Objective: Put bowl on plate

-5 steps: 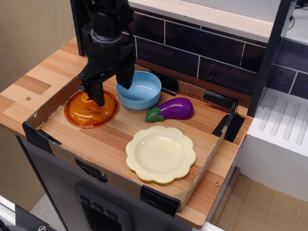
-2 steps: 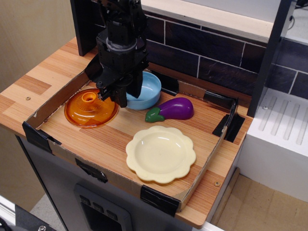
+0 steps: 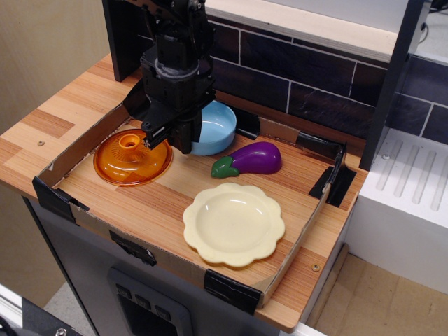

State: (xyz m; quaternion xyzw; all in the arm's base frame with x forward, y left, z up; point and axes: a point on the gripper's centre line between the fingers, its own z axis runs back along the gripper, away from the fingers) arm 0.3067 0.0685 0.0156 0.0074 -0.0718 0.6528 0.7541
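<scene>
gripper (image 3: 170, 138): black, pointing down over the left-rear part of the tray, fingers at the bowl's left side. Fingers are closed on the bowl's left wall, pinching it.
bowl (image 3: 218, 128): light blue, upright, sits on the tray floor at the rear, just behind and right of the gripper. Left part hidden by the gripper body. Not on the plate.
plate (image 3: 234, 224): pale yellow, scalloped rim, flat on the tray floor at front-centre. Well apart from the bowl, with the eggplant between them.
eggplant (image 3: 249, 159): purple toy with green cap, lies on its side, cap toward the left, just right-front of the bowl.
orange dish (image 3: 133, 158): translucent, central knob up, left side of the tray, just beside the gripper.
tray (image 3: 308, 227): shallow cardboard walls with black tape at the corners, on a wooden counter (image 3: 49, 122).
background: dark tiled wall (image 3: 301, 77) behind the tray.
</scene>
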